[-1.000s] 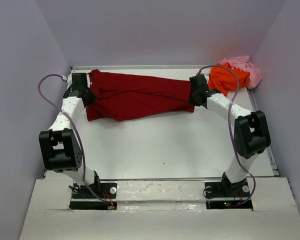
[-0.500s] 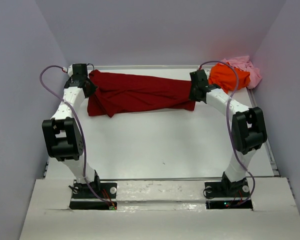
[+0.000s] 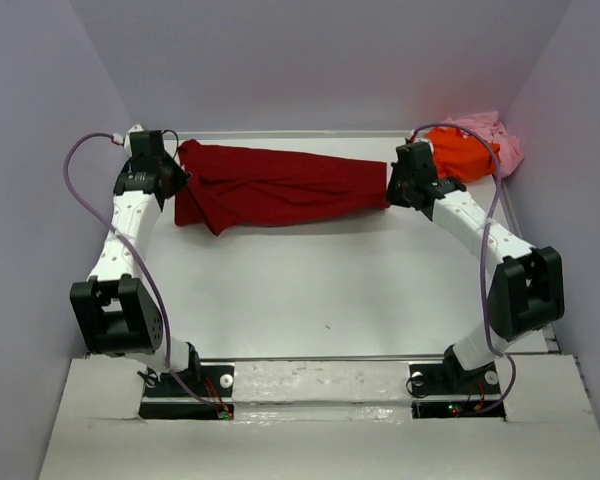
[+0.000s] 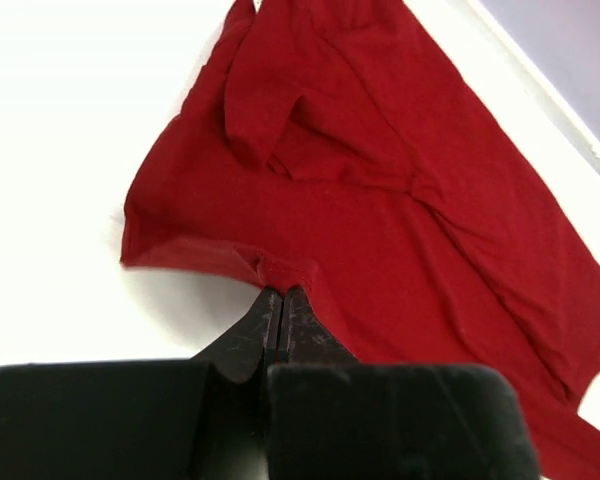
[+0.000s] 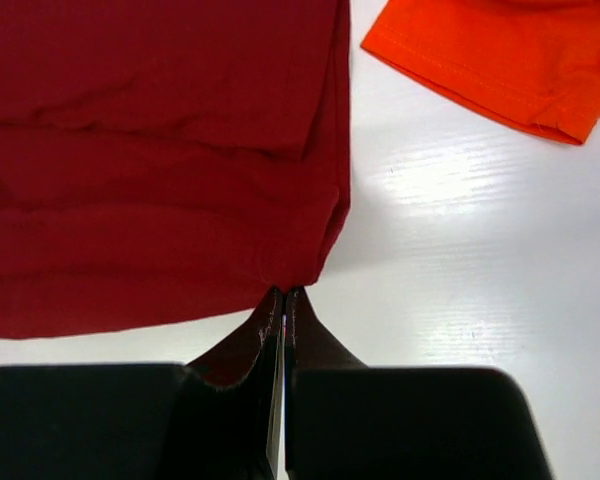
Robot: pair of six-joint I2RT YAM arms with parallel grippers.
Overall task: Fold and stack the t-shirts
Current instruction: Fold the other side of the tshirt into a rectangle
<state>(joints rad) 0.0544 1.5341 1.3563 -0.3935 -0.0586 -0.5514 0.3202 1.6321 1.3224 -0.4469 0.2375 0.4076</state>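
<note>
- My left fingers (image 4: pixel 282 298) are shut tight, pinching one end of the dark red shirt (image 3: pixel 280 188).
- My right fingers (image 5: pixel 284 298) are shut tight, pinching its other end.
- It stretches between them over the back of the bench (image 3: pixel 330 290).
- The orange shirt (image 3: pixel 460 155) and pink shirt (image 3: pixel 492 132) lie bunched in the far right corner.

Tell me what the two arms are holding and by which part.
Both hold the dark red t-shirt: the left fingers pinch a bunched edge at its left end, the right fingers a corner at its right end.
</note>
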